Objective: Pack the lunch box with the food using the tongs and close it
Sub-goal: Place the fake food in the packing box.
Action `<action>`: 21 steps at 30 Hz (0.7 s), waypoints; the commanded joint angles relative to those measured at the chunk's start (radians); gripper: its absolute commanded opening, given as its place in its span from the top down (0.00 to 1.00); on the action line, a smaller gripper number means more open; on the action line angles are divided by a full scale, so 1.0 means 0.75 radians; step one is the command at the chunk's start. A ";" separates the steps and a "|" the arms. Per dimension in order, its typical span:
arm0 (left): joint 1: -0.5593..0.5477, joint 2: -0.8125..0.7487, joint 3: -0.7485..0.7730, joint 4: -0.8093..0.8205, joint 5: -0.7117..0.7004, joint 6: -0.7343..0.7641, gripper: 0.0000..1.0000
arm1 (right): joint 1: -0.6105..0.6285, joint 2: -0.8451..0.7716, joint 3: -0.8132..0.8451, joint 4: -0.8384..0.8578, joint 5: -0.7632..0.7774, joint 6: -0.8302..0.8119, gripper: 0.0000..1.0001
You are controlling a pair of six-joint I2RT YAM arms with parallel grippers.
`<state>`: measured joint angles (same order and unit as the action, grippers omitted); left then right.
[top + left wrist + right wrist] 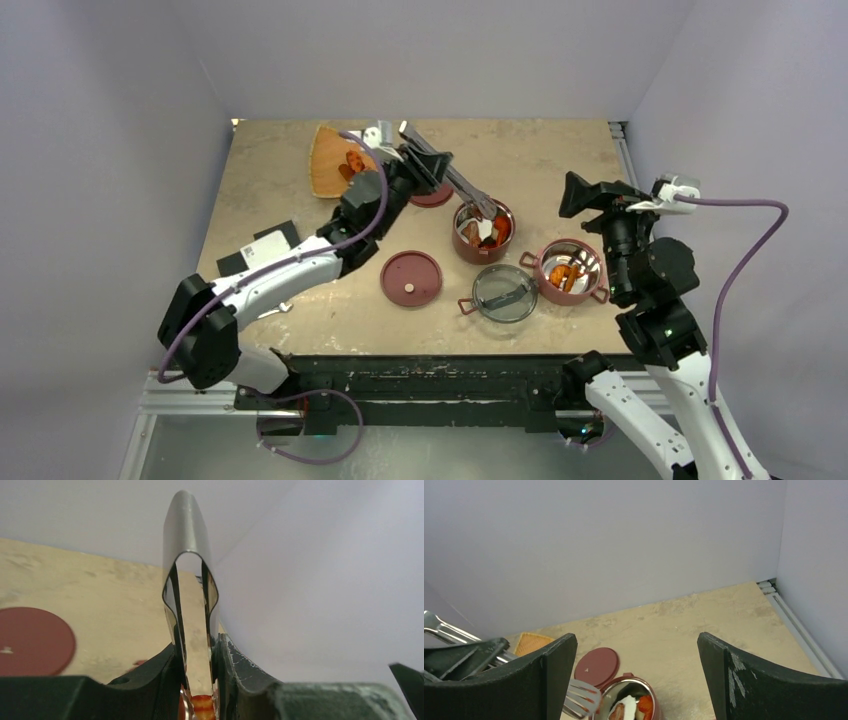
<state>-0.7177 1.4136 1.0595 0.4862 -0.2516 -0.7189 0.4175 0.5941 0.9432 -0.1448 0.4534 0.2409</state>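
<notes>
Left end effector (pixel 424 168) clamps tongs (pixel 458 183) over bowl (pixel 463 243).

1. The left arm (pixel 290 265) stretches far forward and high; the left gripper (pixel 428 166) is clamped on the tongs (pixel 466 187).
2. The right arm (pixel 655 290) is folded upright; the right gripper (pixel 583 196) has its jaws wide apart.

The tongs (pixel 462 183) are slanting across the far bowl (pixel 462 245), blocking its mouth; bare table (pixel 560 150) is lying open beyond it (the red lid (pixel 411 277) and clear lid (pixel 504 292) are crowding the near strip).
</notes>
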 commanded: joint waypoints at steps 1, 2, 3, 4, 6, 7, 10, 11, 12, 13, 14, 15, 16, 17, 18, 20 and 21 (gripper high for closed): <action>-0.154 0.087 0.028 0.196 -0.048 -0.060 0.83 | -0.005 -0.019 0.052 0.027 0.016 -0.035 0.06; -0.179 0.124 0.042 0.217 -0.031 -0.058 0.83 | -0.006 -0.022 0.053 0.027 0.015 -0.035 0.06; -0.205 0.158 0.059 0.242 -0.017 -0.052 0.82 | -0.005 -0.025 0.052 0.027 0.015 -0.033 0.06; -0.232 0.193 0.077 0.259 -0.009 -0.048 0.82 | -0.004 -0.028 0.050 0.026 0.015 -0.032 0.06; -0.278 0.257 0.113 0.293 -0.001 -0.038 0.82 | -0.004 -0.034 0.047 0.027 0.018 -0.026 0.06; -0.297 0.293 0.137 0.300 0.010 -0.031 0.82 | -0.005 -0.038 0.044 0.026 0.018 -0.022 0.06; -0.340 0.393 0.217 0.303 0.041 -0.020 0.82 | -0.004 -0.045 0.038 0.027 0.019 -0.013 0.06; -0.349 0.422 0.241 0.309 0.049 -0.017 0.82 | -0.005 -0.046 0.036 0.026 0.021 -0.010 0.06; -0.358 0.459 0.265 0.312 0.057 -0.007 0.82 | -0.004 -0.049 0.035 0.024 0.023 -0.007 0.06; -0.369 0.487 0.289 0.311 0.062 0.001 0.82 | -0.004 -0.049 0.034 0.023 0.024 -0.005 0.06; -0.374 0.512 0.314 0.309 0.066 0.005 0.82 | -0.004 -0.051 0.033 0.020 0.025 -0.004 0.06; -0.379 0.547 0.337 0.310 0.073 0.010 0.82 | -0.005 -0.051 0.033 0.020 0.025 -0.004 0.06; -0.383 0.572 0.359 0.308 0.077 0.015 0.82 | -0.003 -0.050 0.033 0.018 0.025 -0.004 0.06; -0.388 0.598 0.380 0.306 0.076 0.020 0.82 | -0.004 -0.047 0.036 0.015 0.027 -0.004 0.06; -0.392 0.624 0.399 0.306 0.077 0.024 0.82 | -0.005 -0.044 0.038 0.013 0.027 -0.004 0.06; -0.397 0.673 0.430 0.302 0.078 0.033 0.82 | -0.006 -0.042 0.044 0.009 0.028 -0.009 0.06; -0.397 0.691 0.444 0.299 0.078 0.033 0.82 | -0.005 -0.041 0.045 0.009 0.031 -0.013 0.06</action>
<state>-1.0096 1.8885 1.3193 0.6445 -0.2089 -0.7185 0.4175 0.5735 0.9443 -0.1467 0.4549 0.2348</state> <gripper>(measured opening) 0.264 0.939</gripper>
